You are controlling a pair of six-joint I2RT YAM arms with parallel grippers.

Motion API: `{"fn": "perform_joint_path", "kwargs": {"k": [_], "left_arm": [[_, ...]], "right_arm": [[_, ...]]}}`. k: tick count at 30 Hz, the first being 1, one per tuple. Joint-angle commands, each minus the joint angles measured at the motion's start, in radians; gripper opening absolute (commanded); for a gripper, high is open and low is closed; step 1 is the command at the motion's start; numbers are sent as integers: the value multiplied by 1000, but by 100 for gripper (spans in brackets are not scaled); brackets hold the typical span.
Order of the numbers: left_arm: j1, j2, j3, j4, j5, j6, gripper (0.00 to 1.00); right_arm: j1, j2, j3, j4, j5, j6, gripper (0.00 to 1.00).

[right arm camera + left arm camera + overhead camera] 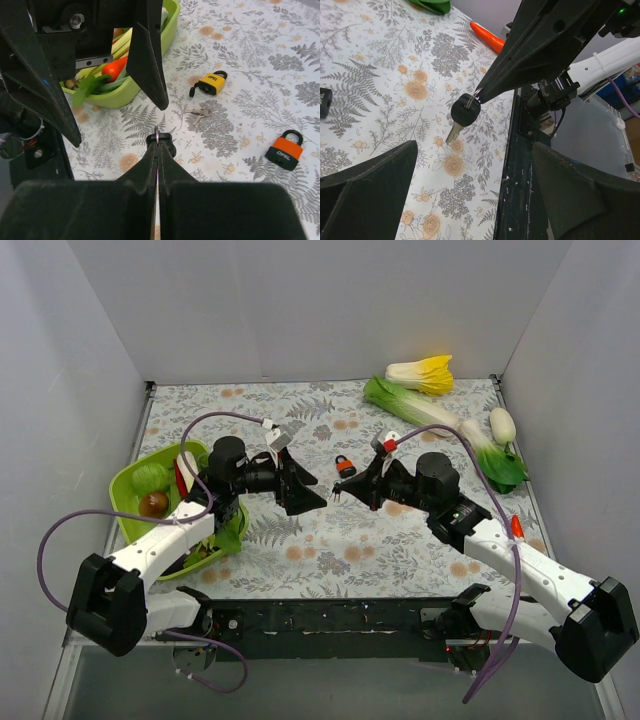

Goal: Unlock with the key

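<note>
the right hand (157, 144) is nearest, its fingers pressed together on the ring of the key (465, 111), whose black head and silver blade hang from the tips above the floral counter (400, 550). the left hand (314, 492) faces it with fingers spread wide, holding nothing. on the counter beyond lie a yellow padlock (212, 83), loose silver keys (200, 112) just beside it, and an orange padlock (286, 148) well apart.
</note>
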Motion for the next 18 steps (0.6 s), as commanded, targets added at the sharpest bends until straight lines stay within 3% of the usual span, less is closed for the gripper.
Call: {"fn": "perform_joint_path", "kwargs": {"k": [1, 6, 18], "left_arm": [[-12, -91, -23, 3, -94, 54, 98], [-38, -111, -26, 3, -107, 49, 97], [-66, -116, -23, 1, -113, 48, 82]], "right_arm": [[-5, -30, 58, 9, -35, 93, 1], [-3, -38, 74, 11, -69, 140, 1], [-3, -59, 98, 1, -76, 219, 1]]}}
